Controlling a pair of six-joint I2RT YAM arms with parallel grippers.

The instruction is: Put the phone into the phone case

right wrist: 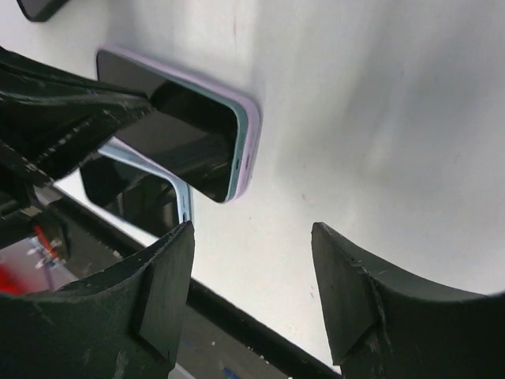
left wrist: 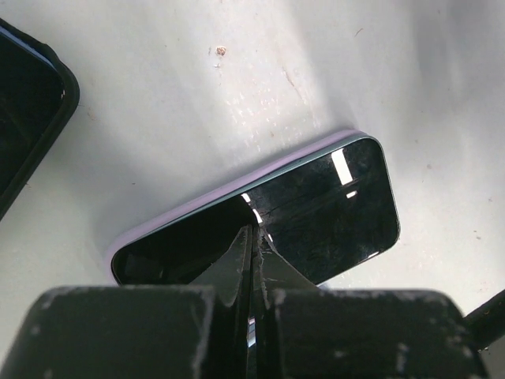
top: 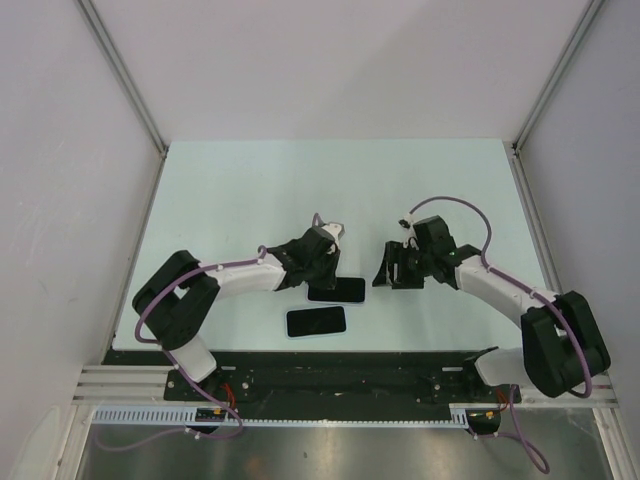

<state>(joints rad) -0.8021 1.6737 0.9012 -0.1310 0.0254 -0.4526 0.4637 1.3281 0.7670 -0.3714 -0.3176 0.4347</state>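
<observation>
A dark-screened phone (top: 345,291) lies flat on the pale table, with a lilac case rim (left wrist: 221,192) around its edge. It also shows in the left wrist view (left wrist: 331,205) and the right wrist view (right wrist: 189,134). My left gripper (top: 322,272) is shut, and its joined fingertips (left wrist: 254,237) press down on the phone's screen. My right gripper (top: 383,272) is open and empty, just right of the phone, with bare table between its fingers (right wrist: 251,230). A second dark slab with a pale-blue rim (top: 316,321) lies close in front of the phone; I cannot tell whether it is a phone or a case.
The second slab also shows below the phone in the right wrist view (right wrist: 134,193). A black rail (top: 330,375) runs along the table's near edge. White walls with metal posts (top: 125,80) enclose the table.
</observation>
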